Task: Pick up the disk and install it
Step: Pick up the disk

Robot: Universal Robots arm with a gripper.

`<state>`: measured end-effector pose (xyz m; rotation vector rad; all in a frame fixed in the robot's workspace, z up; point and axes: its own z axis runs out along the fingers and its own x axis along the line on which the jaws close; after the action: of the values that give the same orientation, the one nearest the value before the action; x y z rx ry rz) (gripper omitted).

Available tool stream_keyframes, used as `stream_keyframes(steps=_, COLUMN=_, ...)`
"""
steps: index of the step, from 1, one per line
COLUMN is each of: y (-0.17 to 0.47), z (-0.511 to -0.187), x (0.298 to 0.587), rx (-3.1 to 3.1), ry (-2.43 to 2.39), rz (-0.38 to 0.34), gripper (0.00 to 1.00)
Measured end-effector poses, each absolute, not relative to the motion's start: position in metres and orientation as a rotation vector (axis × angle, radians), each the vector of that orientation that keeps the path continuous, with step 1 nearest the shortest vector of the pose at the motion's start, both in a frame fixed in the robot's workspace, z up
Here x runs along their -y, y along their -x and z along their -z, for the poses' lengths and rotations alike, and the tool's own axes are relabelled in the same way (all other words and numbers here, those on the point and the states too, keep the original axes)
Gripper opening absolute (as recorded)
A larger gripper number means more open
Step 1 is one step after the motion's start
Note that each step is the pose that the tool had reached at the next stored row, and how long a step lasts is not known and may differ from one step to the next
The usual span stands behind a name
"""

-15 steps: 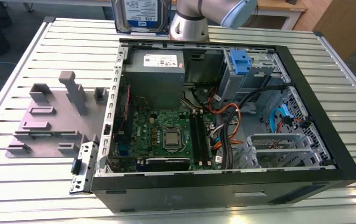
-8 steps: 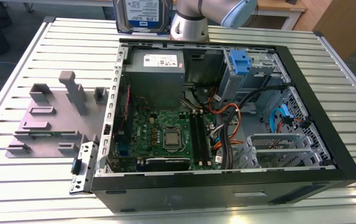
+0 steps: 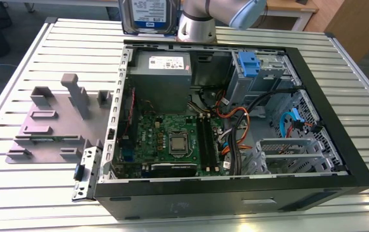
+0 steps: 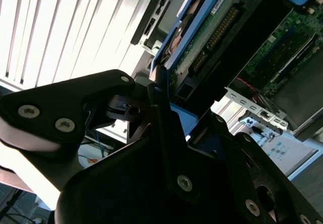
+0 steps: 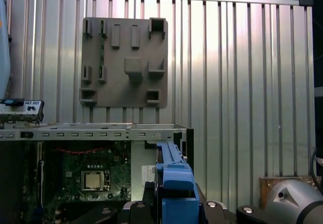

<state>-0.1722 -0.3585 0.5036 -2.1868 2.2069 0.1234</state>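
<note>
The disk (image 3: 144, 17), a flat silver hard drive with white-and-blue label and blue plastic bracket, hangs at the exterior view's top, left of centre, pinched by the black gripper (image 4: 181, 114). It looks rigid, dense and shock-sensitive; its bracketed edges seem the safest hold.

- The flat rectangular silver hard drive (image 3: 144, 17) hung upright, off the table, past the far wall of the open black computer case (image 3: 236, 198) in the exterior view, its white-and-blue label facing the camera.
- A blue plastic side bracket (image 5: 174, 183) ran along its edge, and its green circuit-board underside (image 4: 209, 30) showed in the second wrist view.
</note>
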Motion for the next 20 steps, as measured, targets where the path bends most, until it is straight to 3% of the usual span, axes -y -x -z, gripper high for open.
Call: stream_keyframes(steps=20, y=0.1654, z=-0.5036, x=0.3585, rx=-2.207, ry=2.187, rz=-0.123, gripper=0.37)
